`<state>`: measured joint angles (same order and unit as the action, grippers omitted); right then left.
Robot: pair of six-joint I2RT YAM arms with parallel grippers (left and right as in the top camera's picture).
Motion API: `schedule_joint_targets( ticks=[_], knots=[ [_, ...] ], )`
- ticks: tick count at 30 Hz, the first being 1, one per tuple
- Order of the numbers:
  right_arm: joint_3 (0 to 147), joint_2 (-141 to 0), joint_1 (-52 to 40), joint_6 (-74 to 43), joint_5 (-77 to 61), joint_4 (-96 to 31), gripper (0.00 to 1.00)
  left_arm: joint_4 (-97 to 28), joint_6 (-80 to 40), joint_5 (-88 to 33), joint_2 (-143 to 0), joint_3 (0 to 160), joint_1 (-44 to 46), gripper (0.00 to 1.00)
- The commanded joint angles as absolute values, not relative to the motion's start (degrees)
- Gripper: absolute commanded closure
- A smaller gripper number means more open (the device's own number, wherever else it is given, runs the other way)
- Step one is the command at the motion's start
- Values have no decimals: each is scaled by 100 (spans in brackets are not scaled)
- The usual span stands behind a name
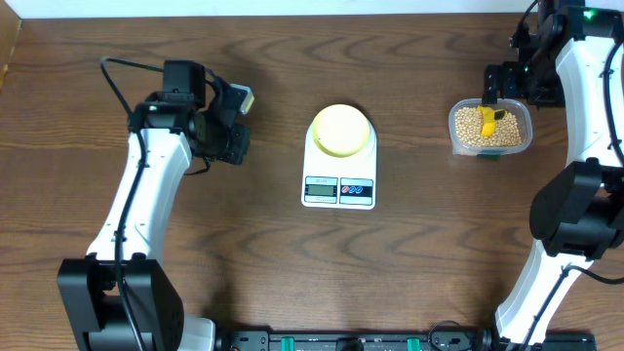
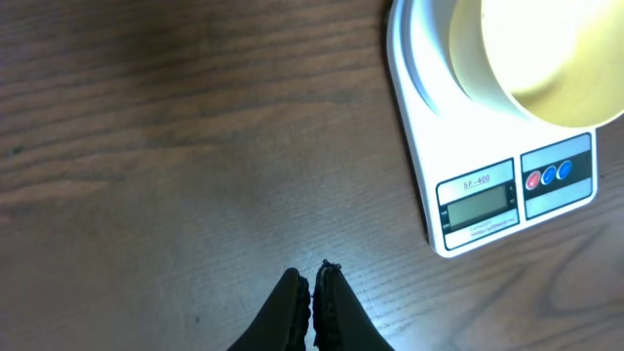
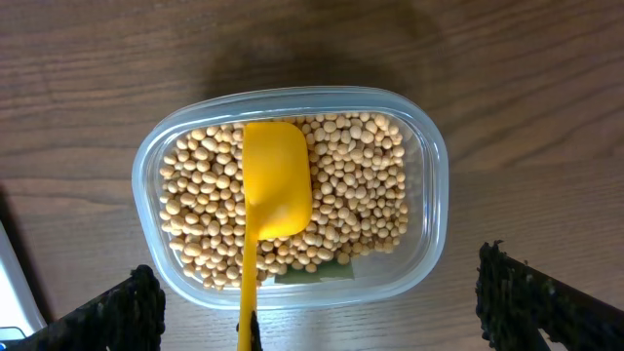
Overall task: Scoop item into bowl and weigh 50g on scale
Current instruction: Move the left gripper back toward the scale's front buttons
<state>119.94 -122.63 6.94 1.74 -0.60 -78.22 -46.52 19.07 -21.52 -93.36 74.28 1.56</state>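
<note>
So, table [image 1: 409, 263]: we are seeing dark wood, scale in the middle, container well apart on the right arm's side.
right arm [image 1: 575, 195]: we are counting it the nearer one by far, reaching over the container.
scale [image 1: 338, 185]: carrying the bowl, display showing nothing readable.
container [image 3: 429, 195]: we are looking straight down into this clear tub.
bowl [image 1: 341, 130]: sitting on the scale, looking empty to us.
right gripper [image 3: 319, 278]: jaws spreading wide, holding nothing, hanging over the container.
left gripper [image 2: 312, 302]: fingers pressing together on nothing, beside the scale.
scoop [image 3: 277, 180]: yellow, lying on the beans, cup away, handle running back between the right gripper's fingers. Its long axis is crossing the jaw line, so we are judging a straight descent onto the handle.
beans [image 3: 361, 195]: all sitting in the container, none in the bowl.
</note>
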Motion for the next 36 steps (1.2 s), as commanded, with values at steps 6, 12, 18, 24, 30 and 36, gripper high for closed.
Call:
schedule_joint_targets(
  ticks=[6,12,18,24,30,36],
  knots=[
    [12099,-12302,676,180,-34,-7819,1,-3747,2014,-1238,-9572,7264,141,92],
    [12099,-12302,676,180,-34,-7819,1,-2740,2228,-307,-9636,7264,104,92],
    [12099,-12302,676,180,-34,-7819,1,-1824,2357,-187,-9642,7264,-99,91],
    [12099,-12302,676,180,-34,-7819,1,-1424,2351,-191,-9644,7264,-451,92],
    [12099,-12302,676,180,-34,-7819,1,-1778,2307,-545,-9419,7266,-338,92],
    [12099,-12302,676,180,-34,-7819,1,-2115,2309,-1238,-8527,7266,78,91]
  ],
)
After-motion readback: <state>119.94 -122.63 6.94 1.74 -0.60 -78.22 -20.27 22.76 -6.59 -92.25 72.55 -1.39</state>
